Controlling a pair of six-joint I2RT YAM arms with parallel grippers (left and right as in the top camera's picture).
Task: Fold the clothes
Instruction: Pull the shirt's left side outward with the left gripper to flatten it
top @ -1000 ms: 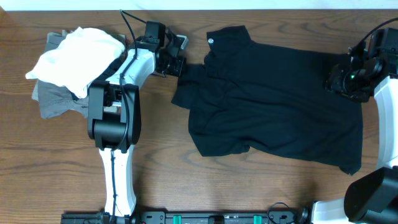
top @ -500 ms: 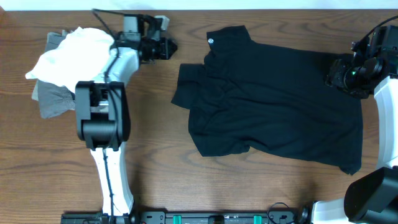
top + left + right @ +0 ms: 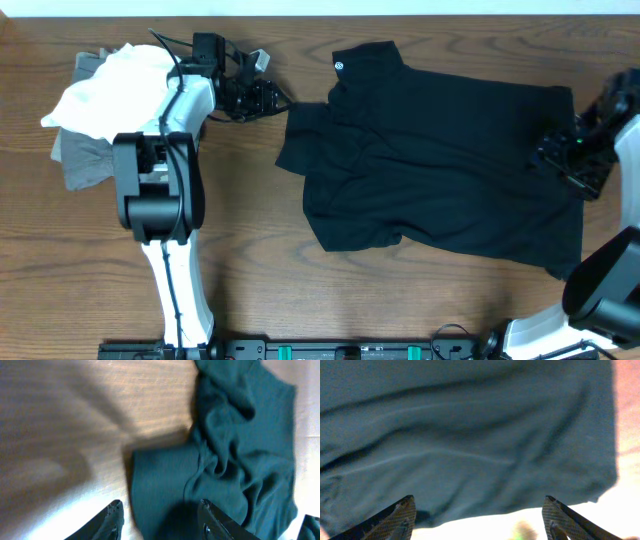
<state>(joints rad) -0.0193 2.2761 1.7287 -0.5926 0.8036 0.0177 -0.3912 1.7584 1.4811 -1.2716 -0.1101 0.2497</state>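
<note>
The clothes, a black collared shirt (image 3: 440, 170) with a small white round logo (image 3: 338, 66), lie spread over the middle and right of the wooden table. My left gripper (image 3: 270, 99) hovers just left of the shirt's left sleeve (image 3: 300, 135). In the left wrist view this gripper (image 3: 161, 512) is open, and the sleeve (image 3: 165, 480) lies below and between its fingers, not pinched. My right gripper (image 3: 566, 160) is over the shirt's right edge. The right wrist view shows it (image 3: 479, 512) wide open above the fabric (image 3: 470, 435), holding nothing.
A white garment (image 3: 120, 85) is piled on a grey garment (image 3: 85, 165) at the back left, beside my left arm. The table's far edge (image 3: 320, 14) runs close behind the shirt's collar. Bare wood (image 3: 400, 300) lies in front of the shirt.
My left gripper has swung away from the sleeve to the back, come back beside it and opened. My right gripper has opened wider and shifted toward the front right.
</note>
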